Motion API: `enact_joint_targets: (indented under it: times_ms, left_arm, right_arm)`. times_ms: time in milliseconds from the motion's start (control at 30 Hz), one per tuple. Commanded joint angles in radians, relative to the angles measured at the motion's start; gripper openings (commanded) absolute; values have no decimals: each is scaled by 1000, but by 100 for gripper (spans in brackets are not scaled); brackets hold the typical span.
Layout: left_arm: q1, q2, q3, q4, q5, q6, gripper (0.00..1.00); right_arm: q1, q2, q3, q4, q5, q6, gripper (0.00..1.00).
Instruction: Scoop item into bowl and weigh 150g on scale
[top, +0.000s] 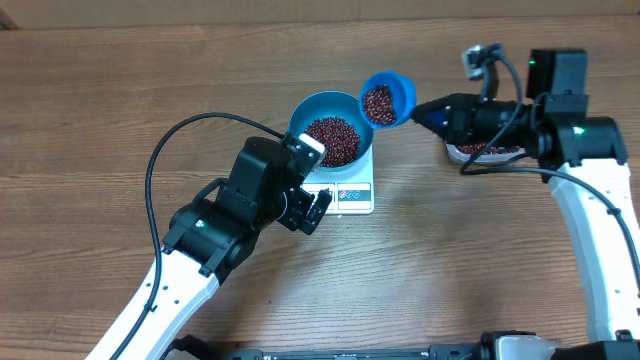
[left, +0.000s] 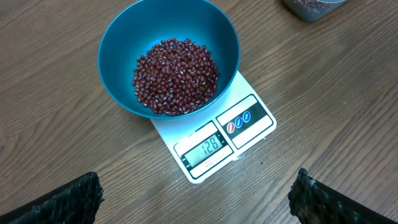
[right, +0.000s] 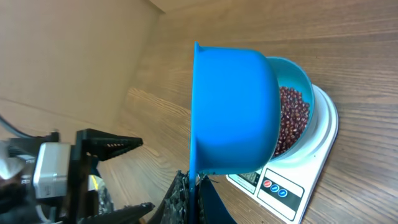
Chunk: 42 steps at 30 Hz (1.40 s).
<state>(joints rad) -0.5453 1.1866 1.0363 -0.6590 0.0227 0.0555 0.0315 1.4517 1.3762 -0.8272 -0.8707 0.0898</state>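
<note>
The blue bowl stands on the white scale with a heap of dark red beans inside. In the left wrist view the scale shows 128 on its display, below the bowl and its beans. My right gripper is shut on the handle of a small blue scoop, which carries beans right at the bowl's far right rim. The right wrist view shows the scoop in front of the bowl, with that gripper clamped on the handle. My left gripper hangs open and empty just in front of the scale.
A clear tub with more beans lies under the right arm, and also shows at the top right in the left wrist view. The left arm reaches in from the lower left on a wooden table.
</note>
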Motion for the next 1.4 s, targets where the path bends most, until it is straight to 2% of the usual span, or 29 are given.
enact_joint_targets:
  times_ms: [0, 267, 533, 933, 1367]
  left_arm:
    - [2, -13, 2, 2, 0, 9, 100]
    - [2, -13, 2, 2, 0, 9, 100]
    - [2, -13, 2, 2, 0, 9, 100]
    - [2, -13, 2, 2, 0, 9, 100]
    - [2, -13, 2, 2, 0, 9, 100]
  right_arm:
    - [34, -20, 20, 13, 80, 19, 4]
    - [84, -19, 20, 84, 104, 19, 4]
    - [132, -8, 20, 96, 251, 19, 4]
    - [197, 90, 19, 188, 280, 19, 4]
    - [301, 116, 19, 232, 557, -12, 4]
